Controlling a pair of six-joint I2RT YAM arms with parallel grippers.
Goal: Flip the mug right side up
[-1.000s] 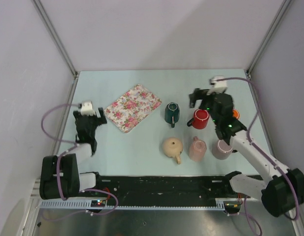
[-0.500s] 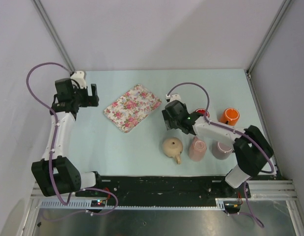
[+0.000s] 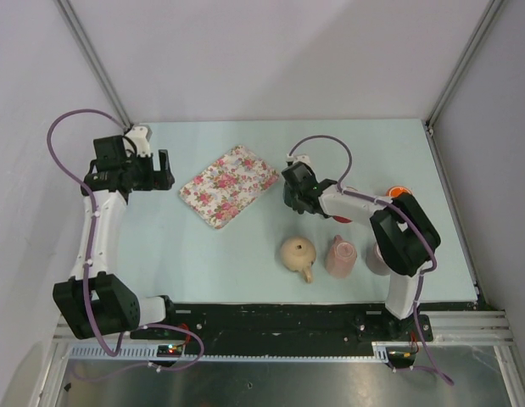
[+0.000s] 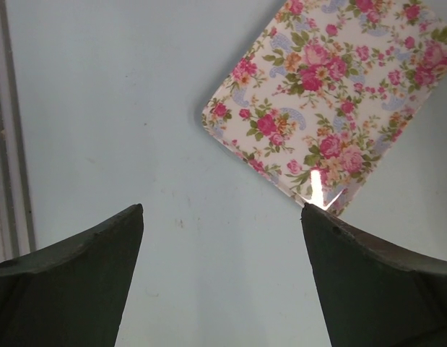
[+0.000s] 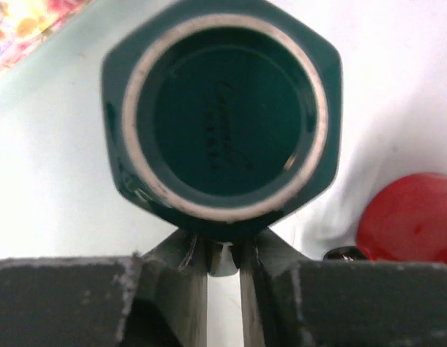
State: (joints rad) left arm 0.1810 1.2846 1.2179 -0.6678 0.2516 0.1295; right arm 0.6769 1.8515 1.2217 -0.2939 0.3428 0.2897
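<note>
Right wrist view: the right pincer (image 5: pixel 223 249) has swung off the red mug (image 5: pixel 414 217) and now sits on the green mug (image 5: pixel 223 123). That mug stands upside down, foot ring up, at 3 o'clock from the flowered tray (image 3: pixel 228 185). The grasp looks made, so the flip can begin. Its jaws are squeezed almost together at the mug's 6 o'clock, seemingly pinching the handle. The left pincer (image 4: pixel 222 210) has swung out and gapes wide, empty, with the tray at its 3 o'clock.
</note>
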